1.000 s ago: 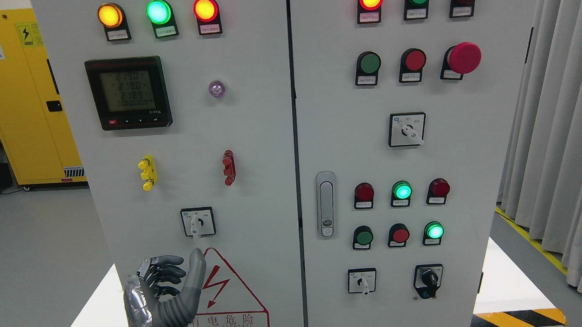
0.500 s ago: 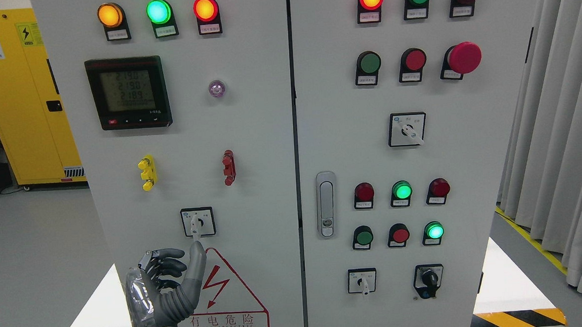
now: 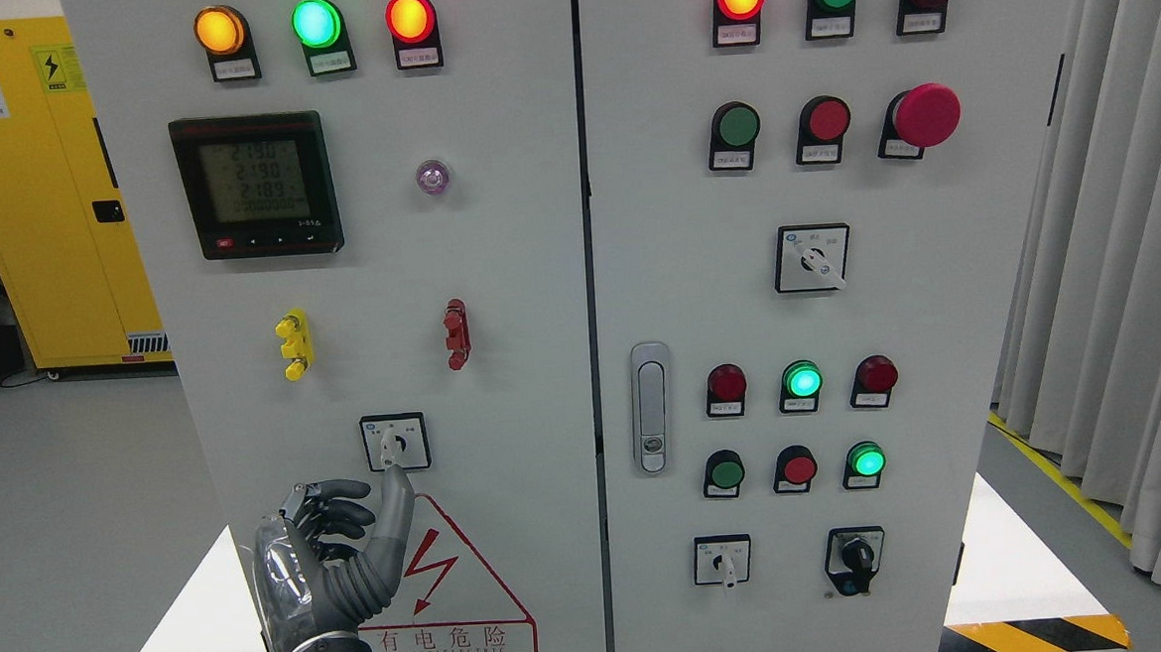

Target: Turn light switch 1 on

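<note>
My left hand (image 3: 339,557) sits just below the rotary switch (image 3: 395,442), fingers curled, holding nothing, thumb raised to nudge its lever.

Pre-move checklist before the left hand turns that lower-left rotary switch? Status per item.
1. Left hand below rotary switch: ok.
2. Extended finger at the white switch handle: ok; contact cannot tell.
3. Handle gripped: not ok, other fingers curled, holding nothing.
4. Handle points down, not yet turned: ok.
5. Red terminal and yellow terminal apart from the hand: ok.
6. Right hand: not in view.
</note>
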